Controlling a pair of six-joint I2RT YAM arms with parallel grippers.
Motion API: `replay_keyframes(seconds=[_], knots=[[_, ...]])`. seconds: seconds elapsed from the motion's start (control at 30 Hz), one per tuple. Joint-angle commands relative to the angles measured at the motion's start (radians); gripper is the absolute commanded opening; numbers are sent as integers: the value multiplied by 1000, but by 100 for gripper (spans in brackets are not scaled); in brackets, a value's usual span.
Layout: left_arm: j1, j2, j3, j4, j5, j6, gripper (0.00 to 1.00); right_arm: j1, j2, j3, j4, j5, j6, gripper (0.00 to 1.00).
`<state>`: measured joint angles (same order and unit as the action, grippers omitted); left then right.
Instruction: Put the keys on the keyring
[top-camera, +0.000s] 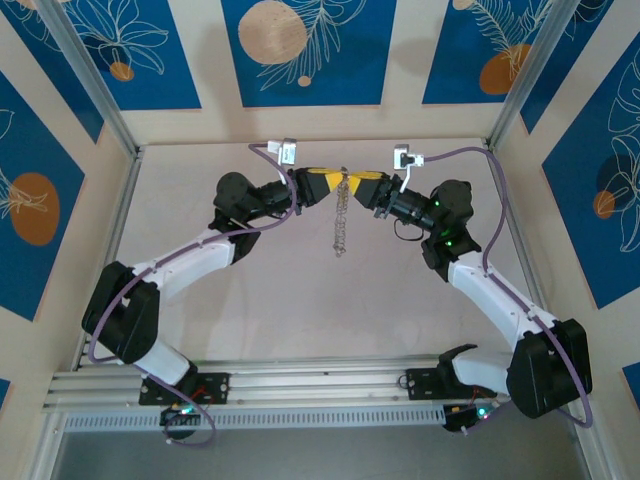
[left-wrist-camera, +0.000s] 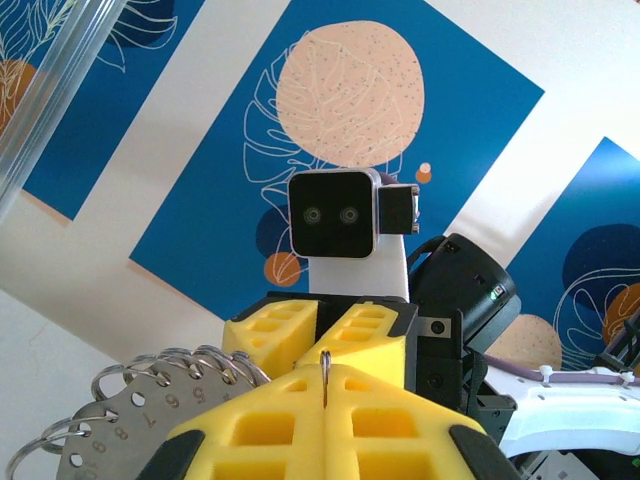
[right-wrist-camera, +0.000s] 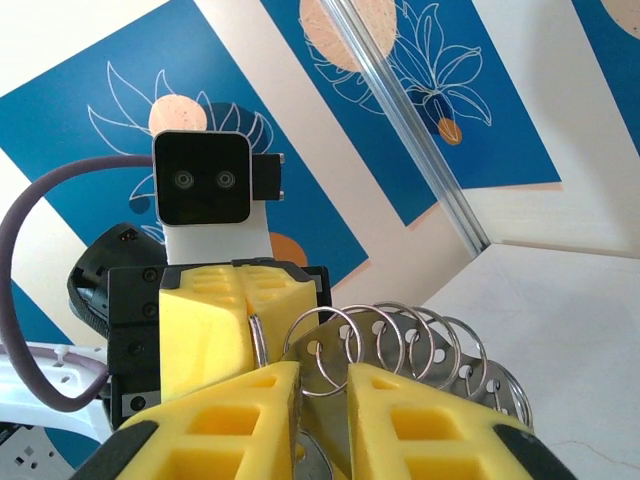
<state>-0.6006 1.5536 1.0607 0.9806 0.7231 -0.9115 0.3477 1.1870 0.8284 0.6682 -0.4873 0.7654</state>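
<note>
Above mid-table, keyring (top-camera: 341, 225) between left gripper (top-camera: 333, 181) and right gripper (top-camera: 354, 182), only the left's jaws tight on it.

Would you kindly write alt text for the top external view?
The left gripper and right gripper meet tip to tip over the far middle of the table, the left one holding a grey chain-like keyring that dangles between them.

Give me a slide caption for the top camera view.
Left gripper holds a dangling grey chain-like metal keyring next to the right gripper.
</note>
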Motion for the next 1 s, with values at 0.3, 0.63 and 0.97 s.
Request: replay_keyframes(seconds=[0.3, 0.63, 0.97], knots=[[-18, 10, 10, 34, -1, -6, 0, 16, -91, -60, 18, 27, -20, 12], [-20, 6, 10, 33, 2, -7, 0, 34, -41, -16, 20, 28, -29, 18], [-22, 6, 9, 29, 10, -4, 0, 24, -3, 20, 31, 29, -30, 18]])
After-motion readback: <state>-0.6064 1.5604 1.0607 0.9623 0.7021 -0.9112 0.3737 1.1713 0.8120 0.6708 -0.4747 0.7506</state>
